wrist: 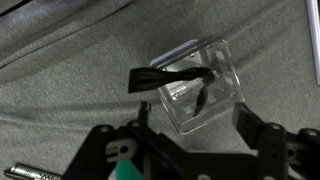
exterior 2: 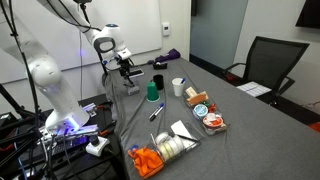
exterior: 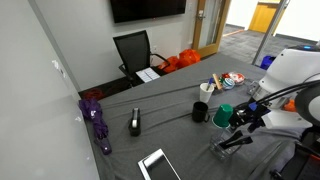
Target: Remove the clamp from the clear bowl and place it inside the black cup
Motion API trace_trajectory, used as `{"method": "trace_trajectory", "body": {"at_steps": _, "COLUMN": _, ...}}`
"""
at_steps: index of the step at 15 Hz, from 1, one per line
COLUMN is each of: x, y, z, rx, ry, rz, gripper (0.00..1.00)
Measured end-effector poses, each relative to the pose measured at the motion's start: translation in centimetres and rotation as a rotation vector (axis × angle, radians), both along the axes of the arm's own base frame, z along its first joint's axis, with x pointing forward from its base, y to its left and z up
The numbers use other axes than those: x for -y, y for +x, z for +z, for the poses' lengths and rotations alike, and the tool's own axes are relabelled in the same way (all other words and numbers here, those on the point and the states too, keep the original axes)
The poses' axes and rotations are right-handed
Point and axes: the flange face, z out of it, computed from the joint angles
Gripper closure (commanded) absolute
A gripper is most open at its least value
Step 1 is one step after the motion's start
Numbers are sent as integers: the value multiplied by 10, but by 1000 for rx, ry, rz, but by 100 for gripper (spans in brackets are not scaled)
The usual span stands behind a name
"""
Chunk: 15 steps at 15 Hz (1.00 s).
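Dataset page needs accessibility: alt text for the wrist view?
A black clamp lies across a clear bowl on grey cloth, one end sticking out past the bowl's left rim. The open claw frames the bottom of the picture, holding nothing.

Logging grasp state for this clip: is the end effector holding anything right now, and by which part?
Nothing is held. The end effector is open, and the clamp rests on the bowl, apart from the fingers.

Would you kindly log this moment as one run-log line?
stage: pre-grasp | gripper open over bowl | clamp resting in bowl, ungrasped | black cup upright nearby
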Motion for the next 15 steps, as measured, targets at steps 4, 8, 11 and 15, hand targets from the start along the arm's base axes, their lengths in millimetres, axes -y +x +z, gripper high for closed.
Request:
{"method": "trace_trajectory", "body": {"at_steps": 4, "x": 0, "y": -1, "z": -1, "rx": -9, "ry": -1, "rz": -6, "gripper": 72}}
{"method": "trace_trajectory", "body": {"at_steps": 8, "x": -4, "y": -3, "z": -1, "rx": -21, "ry": 38, "rz": -24, "gripper": 98}}
{"method": "trace_trajectory", "body": {"at_steps": 11, "x": -5, "y": -3, "z": 0, "rx": -22, "ry": 59, "rz": -38, "gripper": 97}}
{"method": "trace_trajectory", "body": {"at_steps": 15, "x": -8, "y": -1, "z": 5, "rx": -10, "ry": 79, "rz": -52, "gripper": 98}}
